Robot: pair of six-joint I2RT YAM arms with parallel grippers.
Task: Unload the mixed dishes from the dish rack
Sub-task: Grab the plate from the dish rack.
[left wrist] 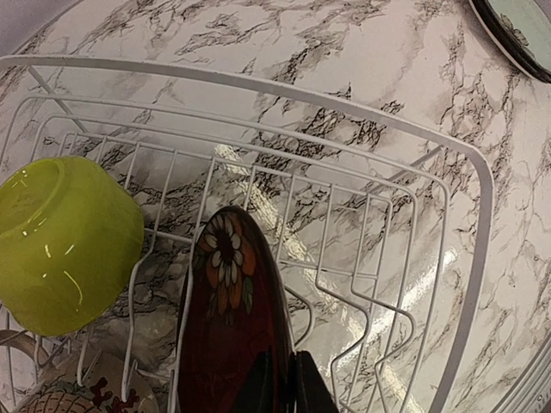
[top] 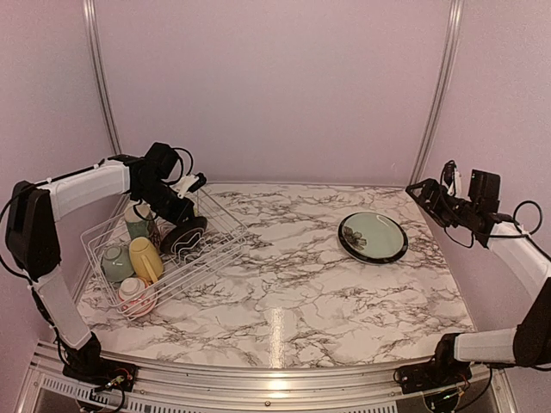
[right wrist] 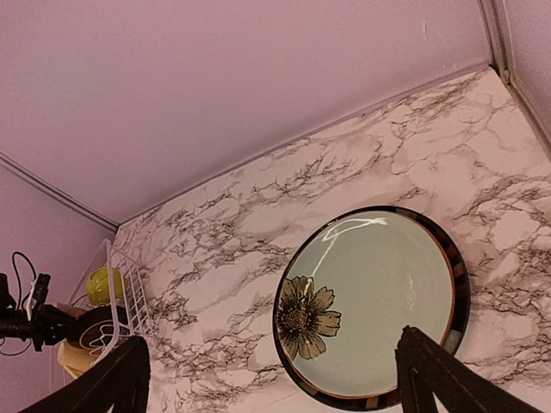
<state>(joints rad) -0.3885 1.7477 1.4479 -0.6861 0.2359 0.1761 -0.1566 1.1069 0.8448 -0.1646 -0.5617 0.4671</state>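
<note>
In the dish rack (left wrist: 258, 86) at the worktop's (top: 284, 284) left, the left claw (left wrist: 291, 391) is clamped on the upright red patterned plate's (left wrist: 228, 327) rim; lift it straight up, clear of the prongs, before swinging right toward the pale green plate (right wrist: 379, 292), near which the right claw (right wrist: 267, 344) hangs, fingers apart.

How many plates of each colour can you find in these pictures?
Red patterned round plate, standing on edge in the white wire dish rack: 1
Pale green black-rimmed round plate, flat on the marble table: 1
Total: 2
</note>
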